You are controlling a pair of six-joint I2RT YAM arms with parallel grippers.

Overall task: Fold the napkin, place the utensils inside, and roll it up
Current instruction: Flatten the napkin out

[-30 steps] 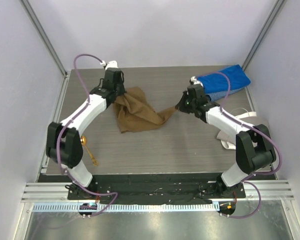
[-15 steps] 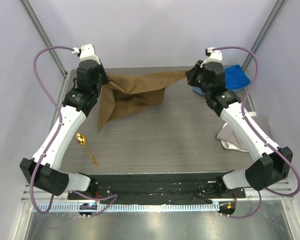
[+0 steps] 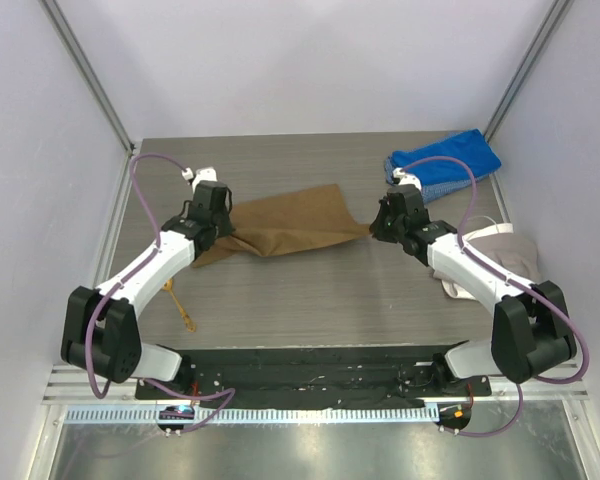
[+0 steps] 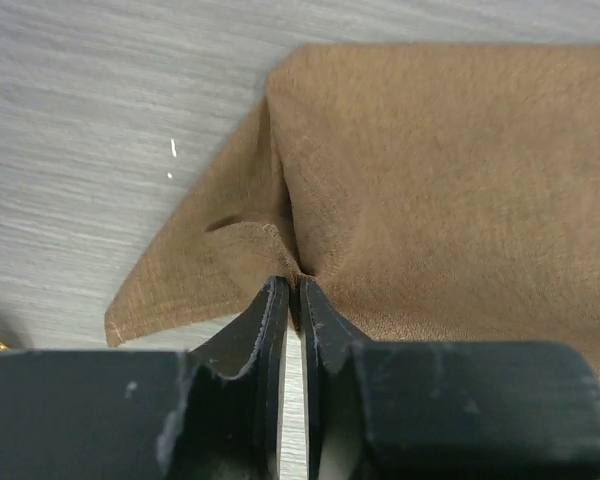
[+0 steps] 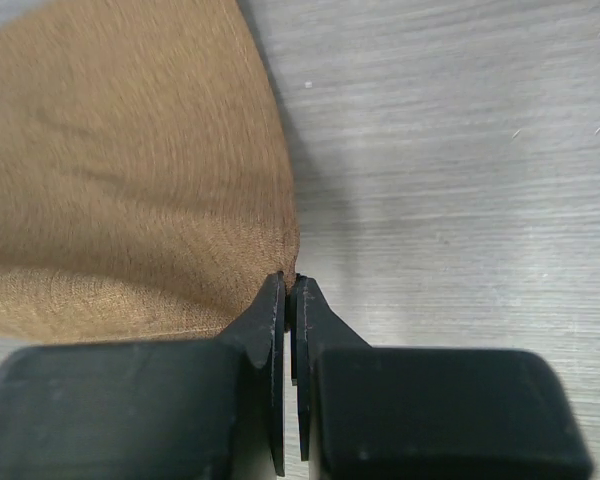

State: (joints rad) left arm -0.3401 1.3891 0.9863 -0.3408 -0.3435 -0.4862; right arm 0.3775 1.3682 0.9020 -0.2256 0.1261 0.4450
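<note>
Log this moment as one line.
left gripper: shut on napkin edge | right gripper: shut on napkin corner | napkin: stretched between them on table | spoon: on table, outside napkin

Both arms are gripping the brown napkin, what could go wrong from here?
The right jaws pinch only the very corner of the napkin, so it might slip free. Near the left jaws the fabric is puckered, so the fold may come out uneven. The spoon lies partly under the left arm, which could knock it.
</note>
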